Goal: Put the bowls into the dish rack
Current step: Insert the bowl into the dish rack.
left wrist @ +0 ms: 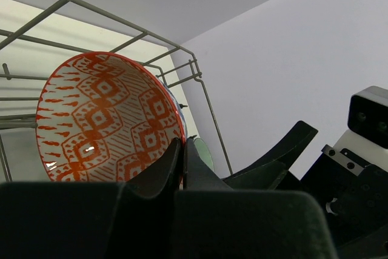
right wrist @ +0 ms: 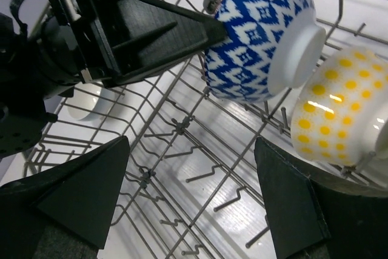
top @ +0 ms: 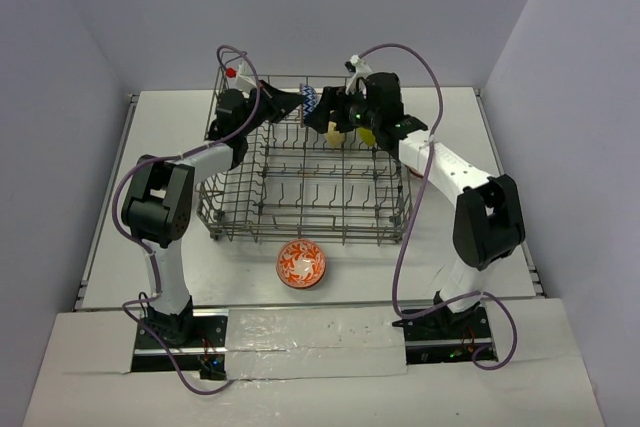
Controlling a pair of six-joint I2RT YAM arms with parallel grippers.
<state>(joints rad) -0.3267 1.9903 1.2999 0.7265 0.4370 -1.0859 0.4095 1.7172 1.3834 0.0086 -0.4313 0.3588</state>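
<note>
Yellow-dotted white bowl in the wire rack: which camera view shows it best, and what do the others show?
Right wrist view: the yellow-dotted white bowl is large, sharp, tilted in the grey wire dish rack. Top external shows the bowl only as a pale yellow sliver beside the right arm. Left wrist view does not show it.

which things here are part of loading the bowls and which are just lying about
In the job: dish rack, blue-white bowl in the left pincer, yellow-dotted bowl, red-white bowl.
Just lying about: purple cables, strip of tape.
</note>
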